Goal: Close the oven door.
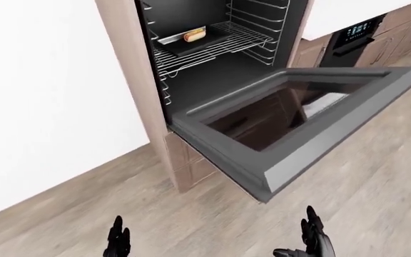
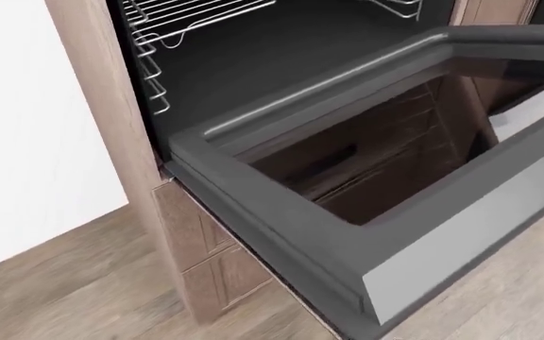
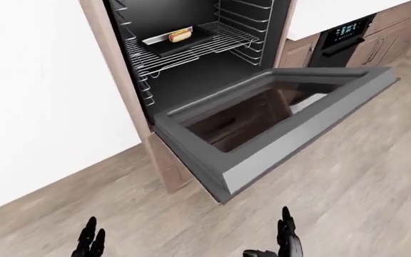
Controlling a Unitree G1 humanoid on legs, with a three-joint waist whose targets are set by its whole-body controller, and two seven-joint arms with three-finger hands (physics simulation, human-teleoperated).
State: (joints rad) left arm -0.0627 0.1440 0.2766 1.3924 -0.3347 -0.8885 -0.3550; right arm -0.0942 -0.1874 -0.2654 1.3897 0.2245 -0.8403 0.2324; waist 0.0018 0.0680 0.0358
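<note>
**A:** Where is the oven door [image 1: 291, 134] right now?

**B:** Folded all the way down, lying flat and jutting out from the oven [image 1: 219, 59] toward the camera. Its glass pane faces up, framed in dark grey, with the pale grey edge nearest us. In the head view the door fills most of the picture.

**A:** And inside the oven?

**B:** Wire racks [image 3: 191, 51] run across the cavity. On one of them sits a dark tray [image 3: 170, 40] holding what looks like a hot dog [image 3: 180, 35].

**A:** What about the hands?

**B:** Both show only at the bottom edge of the eye views, low over the wooden floor [image 1: 377, 193]. The left hand [image 1: 118, 243] is at lower left, fingers pointing up and spread, holding nothing. The right hand [image 1: 313, 241] is at lower right, just near of the door's edge, fingers also loose and empty. Neither touches the door.

**A:** Anything else around?

**B:** A wood-grain cabinet [image 2: 111, 142] encloses the oven, a white wall [image 1: 41, 107] stands to its left, and a second dark appliance with a lit display [image 1: 355, 32] sits far right.
</note>
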